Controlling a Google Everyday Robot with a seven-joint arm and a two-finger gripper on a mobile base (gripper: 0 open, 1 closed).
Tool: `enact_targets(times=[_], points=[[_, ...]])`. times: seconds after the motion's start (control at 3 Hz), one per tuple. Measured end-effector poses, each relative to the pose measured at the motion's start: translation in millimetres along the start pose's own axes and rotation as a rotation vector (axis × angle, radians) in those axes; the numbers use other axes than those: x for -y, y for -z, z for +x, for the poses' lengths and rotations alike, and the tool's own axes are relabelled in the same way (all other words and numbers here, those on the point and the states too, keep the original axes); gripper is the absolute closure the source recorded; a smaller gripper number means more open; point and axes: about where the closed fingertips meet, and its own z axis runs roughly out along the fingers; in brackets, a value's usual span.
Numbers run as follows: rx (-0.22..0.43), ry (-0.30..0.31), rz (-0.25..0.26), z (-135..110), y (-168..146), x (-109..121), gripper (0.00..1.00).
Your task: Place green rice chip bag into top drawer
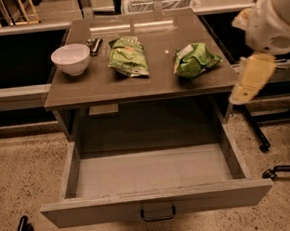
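The green rice chip bag (pixel 195 59) lies on the right part of the brown table top (pixel 147 84), bright green and crumpled. The top drawer (pixel 157 203) is pulled fully out below the table; its grey inside holds nothing and its dark loop handle (pixel 157 213) faces me. My gripper (pixel 250 79) hangs off the white arm (pixel 272 17) at the right edge of the table, just right of the bag and slightly nearer to me, not touching it.
A paler, flatter green bag (pixel 128 56) lies mid-table. A white bowl (pixel 71 58) stands at the left, with a small dark object (pixel 93 44) behind it. Chair wheels and legs (pixel 282 142) are on the floor at the right.
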Motion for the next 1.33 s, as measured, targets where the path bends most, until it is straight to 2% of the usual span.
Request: enact_targets(times=[0.33, 0.67, 1.0, 1.33], points=[[0.065, 0.075, 0.073, -35.0, -56.4, 32.9, 0.0], [0.117, 0.125, 0.154, -65.6, -95.7, 64.1, 0.0], [0.125, 0.148, 0.211, -79.6, -122.2, 82.6, 0.0], [0.114, 0.121, 0.218, -73.4, -149.4, 89.7, 0.18]])
